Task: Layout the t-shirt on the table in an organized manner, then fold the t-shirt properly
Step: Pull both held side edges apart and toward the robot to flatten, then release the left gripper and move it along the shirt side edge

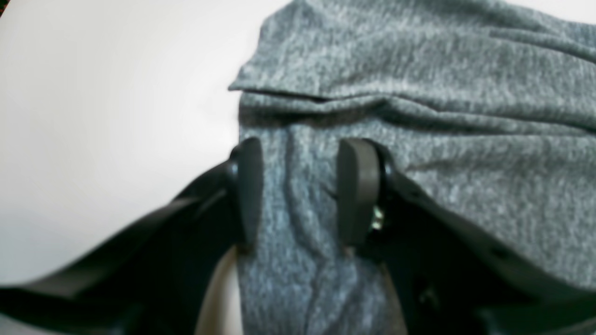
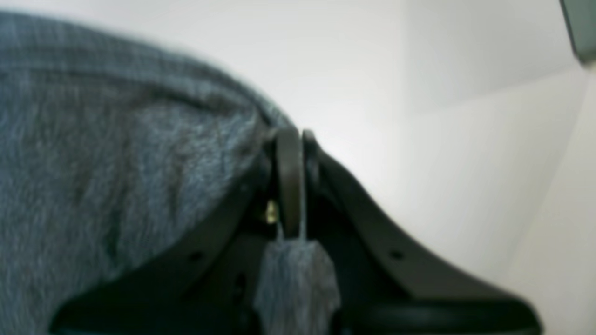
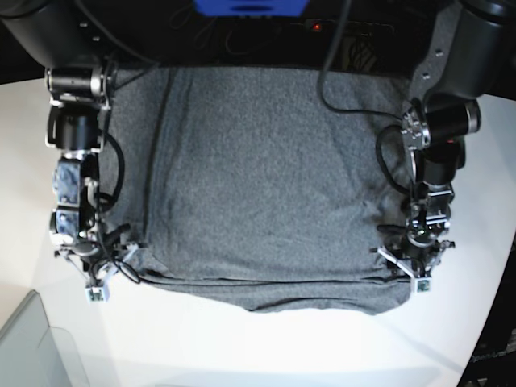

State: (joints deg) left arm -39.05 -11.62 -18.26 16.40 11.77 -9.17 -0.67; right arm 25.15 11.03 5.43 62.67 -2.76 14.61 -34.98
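Our right gripper (image 2: pixel 296 186) pinches the dark heather-grey knit t-shirt (image 3: pixel 258 210), spread mid-frame on the glossy white table (image 3: pixel 266 347); left gripper (image 1: pixel 298 190) straddles cloth, jaws apart. We'd close it before lifting evenly.

Count, all views:

- T-shirt (image 3: pixel 258 210): 1, dark heather-grey, spread across the middle of the table and reaching its far edge.
- Table (image 3: pixel 242 347): 1, glossy white, curved near edge.
- Arms: 2, 1 at each side edge of the shirt.
- Grippers: 2, the left gripper (image 3: pixel 418 272) and the right gripper (image 3: pixel 97 274).
- Blue object (image 3: pixel 250 6) at far edge: 1, cropped, identity unclear.
- Translucent grey panel (image 3: pixel 24 347) at near left corner: 1.
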